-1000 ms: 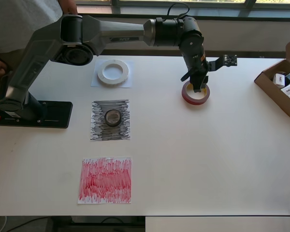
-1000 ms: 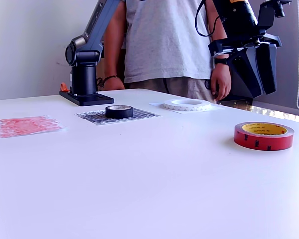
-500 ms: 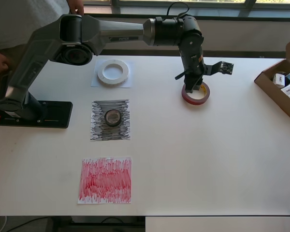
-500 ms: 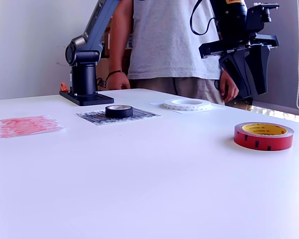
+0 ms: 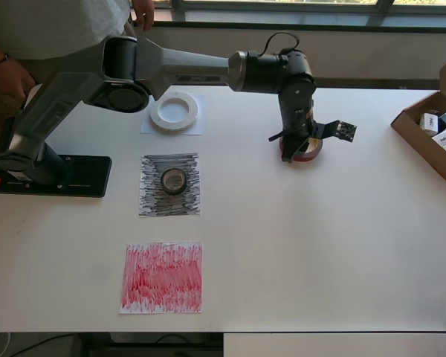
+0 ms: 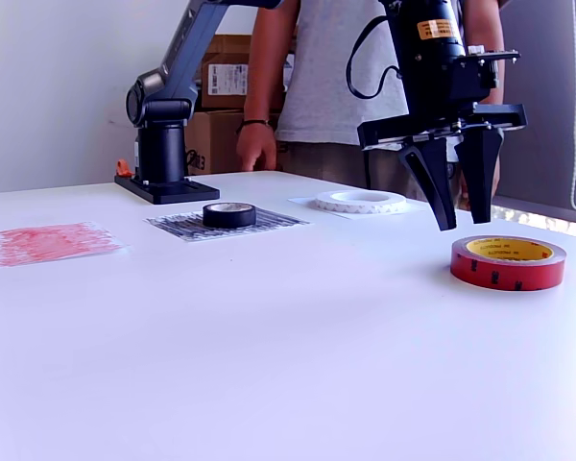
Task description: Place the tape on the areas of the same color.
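Note:
The dark red roll with a yellowish core point(image 6: 508, 262) lies flat on the bare table. In the overhead view it is mostly hidden under the wrist, with only parts of its rim point(image 5: 314, 152) and core showing. My gripper point(image 6: 466, 223) is open and empty, fingers pointing down, tips just above the table beside and over the roll; it also shows in the overhead view point(image 5: 295, 151). The white ring point(image 5: 174, 111) lies on the white sheet point(image 5: 150, 127). The black-grey roll point(image 5: 173, 179) lies on the black-grey sheet point(image 5: 152, 201). The red sheet point(image 5: 162, 277) is bare.
An open cardboard box point(image 5: 415, 132) with small packages stands at the overhead view's right edge. The black base plate point(image 5: 74, 177) is at its left. A person point(image 6: 326, 86) stands behind the table's far side, one hand point(image 6: 255, 149) near the arm's base.
The gripper has dropped toward the red roll and turned, but its open fingers still point down at a slant. The person behind the table has shifted.

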